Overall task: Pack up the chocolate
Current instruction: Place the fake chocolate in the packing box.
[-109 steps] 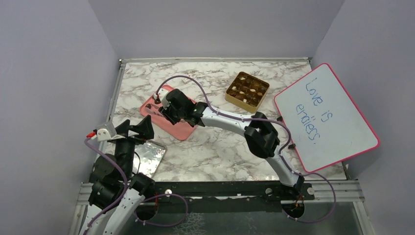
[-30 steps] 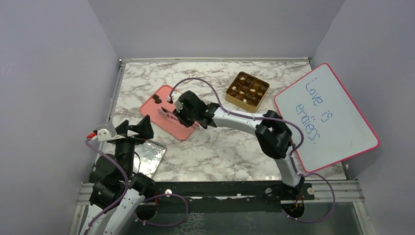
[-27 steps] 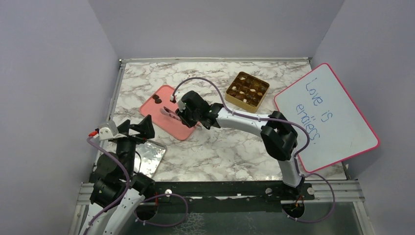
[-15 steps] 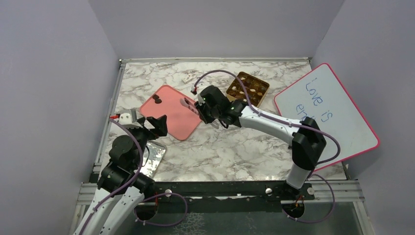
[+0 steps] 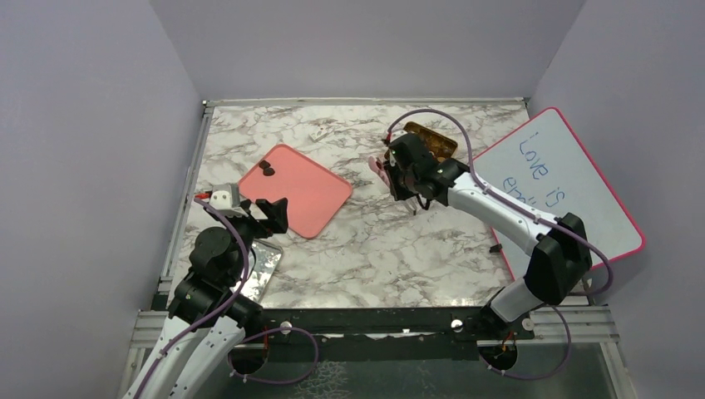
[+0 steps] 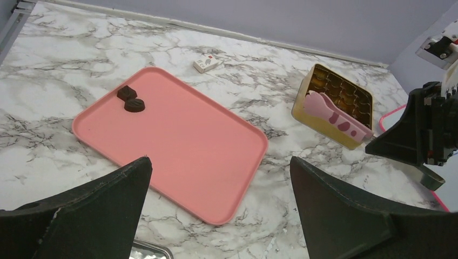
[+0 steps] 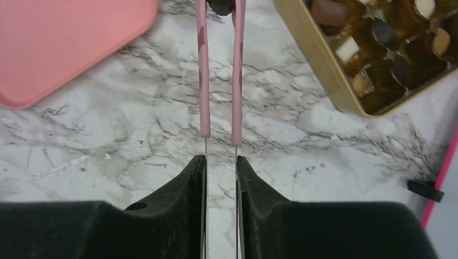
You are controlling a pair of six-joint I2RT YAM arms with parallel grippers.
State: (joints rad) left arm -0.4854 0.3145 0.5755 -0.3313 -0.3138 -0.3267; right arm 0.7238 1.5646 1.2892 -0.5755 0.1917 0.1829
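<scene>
One dark chocolate piece (image 7: 220,6) sits pinched between the tips of the pink tweezers (image 7: 236,70), above the marble table (image 7: 162,135) and just beside the near corner of the gold box (image 7: 323,69); more chocolates (image 7: 386,32), dark, tan and cream, fill the box's gridded compartments; two further dark pieces (image 6: 130,99) lie touching each other near the far corner of the pink tray (image 6: 205,162), well apart from the box; the right tool (image 7: 221,172) is clamped on the tweezers' middle, squeezing the two pink arms nearly parallel; the left tool (image 6: 219,162) hovers near the tray's near edge with its fingers spread wide apart; a small white packet (image 6: 206,64) lies on the table beyond the tray; a whiteboard (image 5: 574,208) with blue handwriting sits at the table's right side.
</scene>
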